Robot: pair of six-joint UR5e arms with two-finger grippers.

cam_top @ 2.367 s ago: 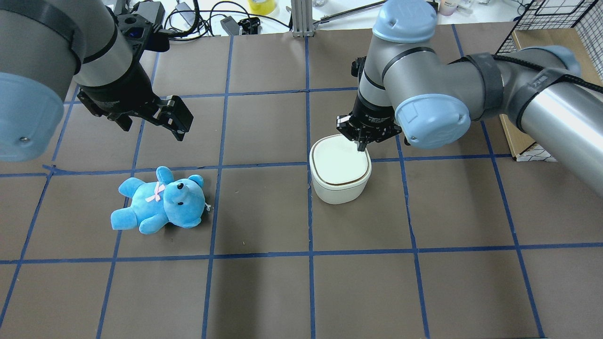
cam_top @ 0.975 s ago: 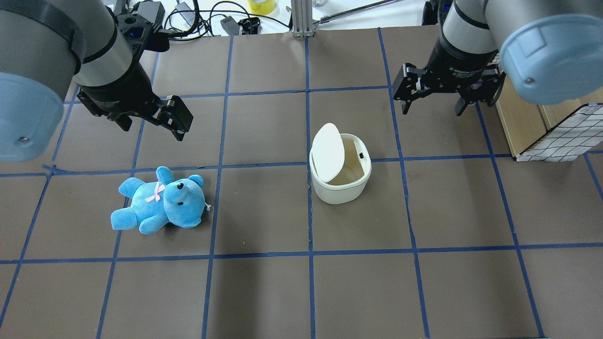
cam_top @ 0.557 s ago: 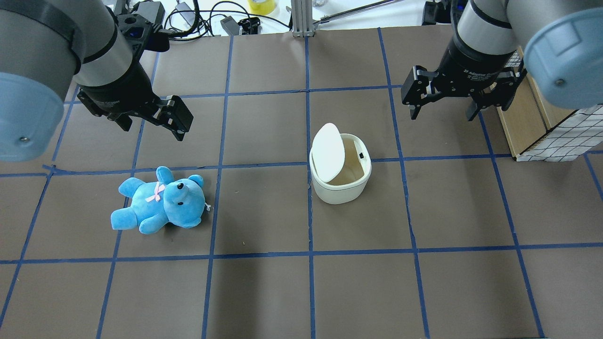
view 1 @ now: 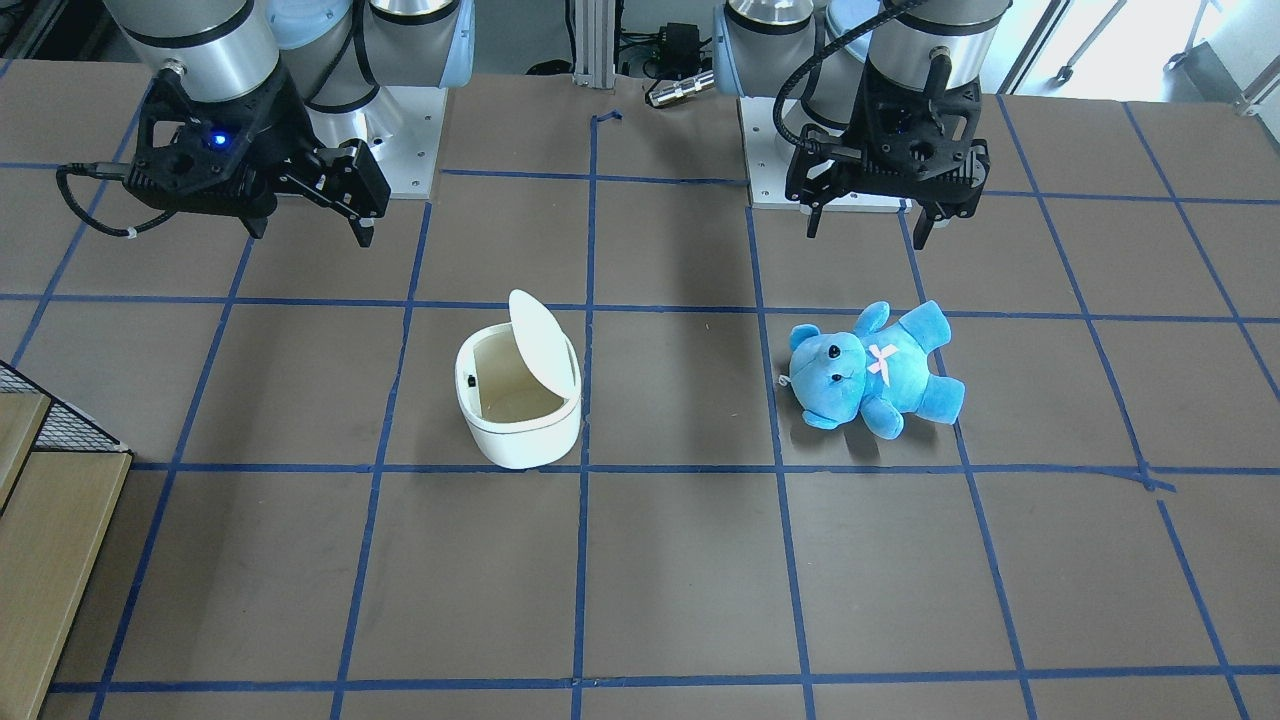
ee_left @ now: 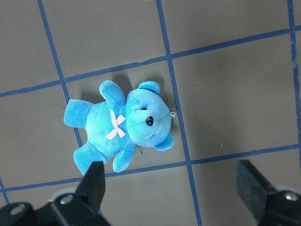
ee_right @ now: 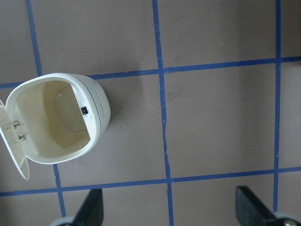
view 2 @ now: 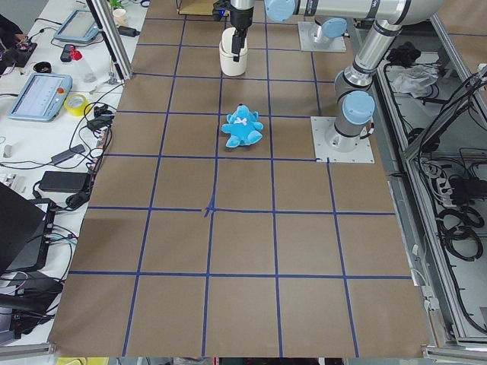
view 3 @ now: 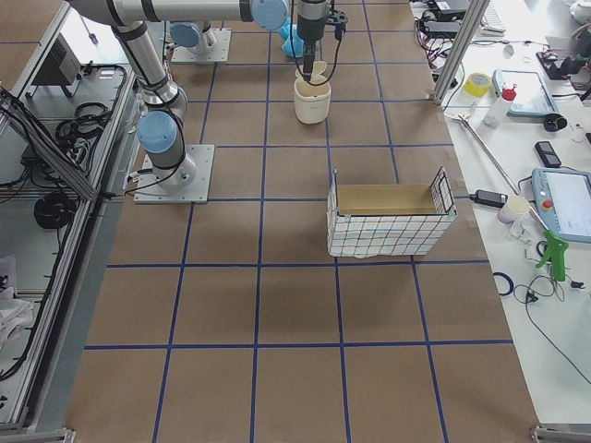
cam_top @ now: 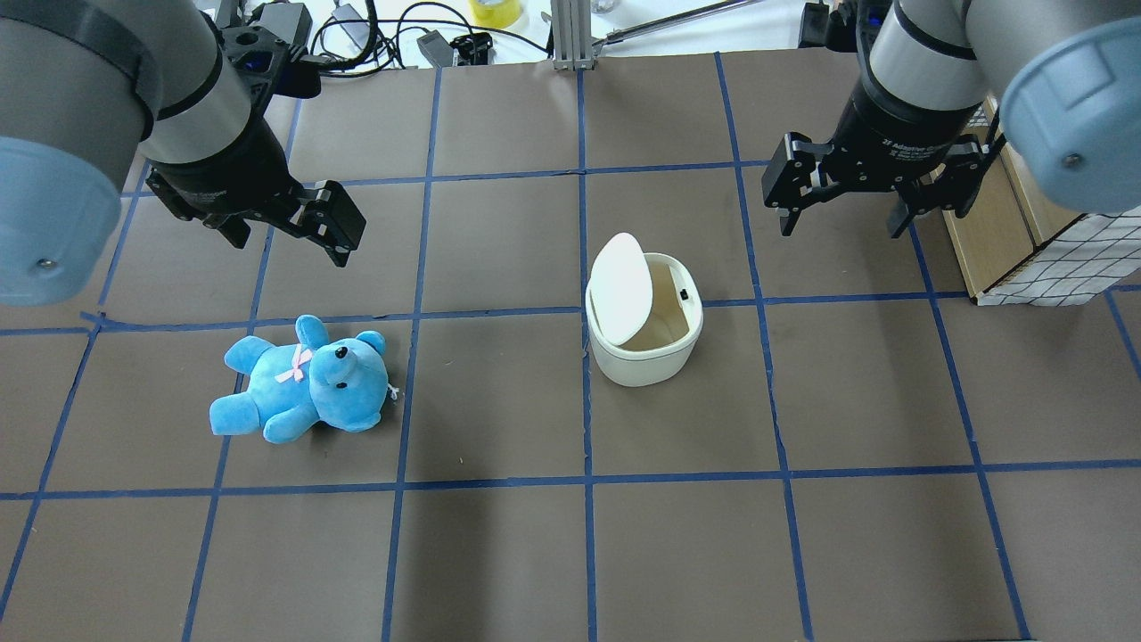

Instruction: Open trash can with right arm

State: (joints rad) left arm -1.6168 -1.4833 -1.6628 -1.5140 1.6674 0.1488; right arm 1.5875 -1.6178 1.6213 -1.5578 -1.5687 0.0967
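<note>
Already the trash can (cam_top: pixel 638 361) sits near the middle of the overhead view with its lid (cam_top: pixel 621 287) tipped up on the left-hand hinge and the pale inside showing, so the opening looks done. What remains, by my reading, is to keep clear of it. The right end effector (cam_top: pixel 841 232) hangs in the upper right of that view, fingers spread apart and gripping nothing, well apart from the can. Any retreat is best made upward and toward the frame's right, never across the raised lid, which looks light enough to flop shut at a brush. In the right wrist view the open can lies at the left edge, with only bare worktop (cam_top: pixel 499 553) between the fingers.

A wire basket (cam_top: pixel 1061 259) stands just beside that end effector at the right edge and limits sideways travel. The blue bear (cam_top: pixel 303 383) lies at centre left, under the left end effector (cam_top: pixel 292 252), whose fingers are also apart and empty. Nothing sits between the right end effector and the can.
</note>
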